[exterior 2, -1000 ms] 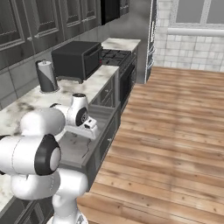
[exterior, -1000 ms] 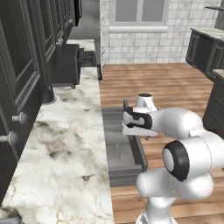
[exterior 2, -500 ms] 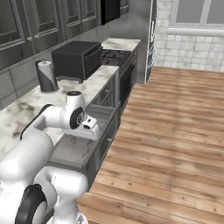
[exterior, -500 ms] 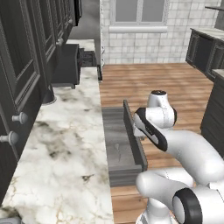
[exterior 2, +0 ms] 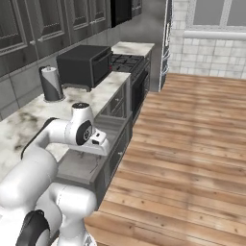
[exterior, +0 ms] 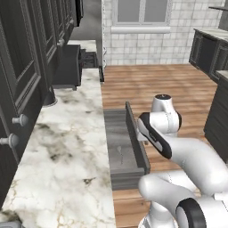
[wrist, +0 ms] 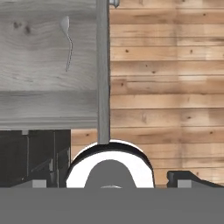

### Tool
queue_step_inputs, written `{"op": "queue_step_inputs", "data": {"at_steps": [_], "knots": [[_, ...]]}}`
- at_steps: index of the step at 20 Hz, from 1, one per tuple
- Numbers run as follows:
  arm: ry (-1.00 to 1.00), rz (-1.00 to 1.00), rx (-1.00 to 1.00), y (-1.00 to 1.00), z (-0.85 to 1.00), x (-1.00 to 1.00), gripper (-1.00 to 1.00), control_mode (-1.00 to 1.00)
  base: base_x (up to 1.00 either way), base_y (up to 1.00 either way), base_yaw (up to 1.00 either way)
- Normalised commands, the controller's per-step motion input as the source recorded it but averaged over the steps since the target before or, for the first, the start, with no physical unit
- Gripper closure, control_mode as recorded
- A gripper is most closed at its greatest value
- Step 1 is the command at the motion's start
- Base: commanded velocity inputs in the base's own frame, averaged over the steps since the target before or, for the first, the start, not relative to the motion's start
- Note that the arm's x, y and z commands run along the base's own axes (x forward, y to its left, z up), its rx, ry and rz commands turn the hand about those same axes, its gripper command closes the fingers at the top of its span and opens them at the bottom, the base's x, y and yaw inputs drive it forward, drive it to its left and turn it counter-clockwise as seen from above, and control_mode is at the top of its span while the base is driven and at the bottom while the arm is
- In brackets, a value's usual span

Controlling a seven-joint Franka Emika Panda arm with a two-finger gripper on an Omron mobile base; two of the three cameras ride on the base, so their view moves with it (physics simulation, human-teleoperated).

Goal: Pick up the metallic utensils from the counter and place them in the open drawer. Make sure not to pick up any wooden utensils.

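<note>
Already the spoon is lying in the open drawer [exterior: 116, 116], so the placing step looks done.
The counter [exterior: 67, 147] is showing bare marble beside it; the spoon [wrist: 67, 40] is resting mid-floor, nearer the slab front. The gripper [exterior 2: 98, 139] is hanging over the drawer's front edge, its jaws wide open; next comes checking for remaining metal.
</note>
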Motion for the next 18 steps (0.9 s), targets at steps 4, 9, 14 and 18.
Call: {"op": "queue_step_inputs", "data": {"at_steps": [4, 9, 14, 18], "knots": [[0.0, 0.0, 0.0, -0.03, 0.0, -0.11, -1.0, 1.0, -0.04, -0.04, 0.0], [0.0, 0.0, 0.0, 0.0, 0.0, 0.0, -1.0, 1.0, -0.25, -0.37, 0.0], [0.0, 0.0, 0.0, 0.0, 0.0, 0.0, -1.0, 1.0, -0.25, -0.4, 0.0], [0.0, 0.0, 0.0, 0.0, 0.0, 0.0, -1.0, 1.0, -0.07, -0.92, 0.0]]}}
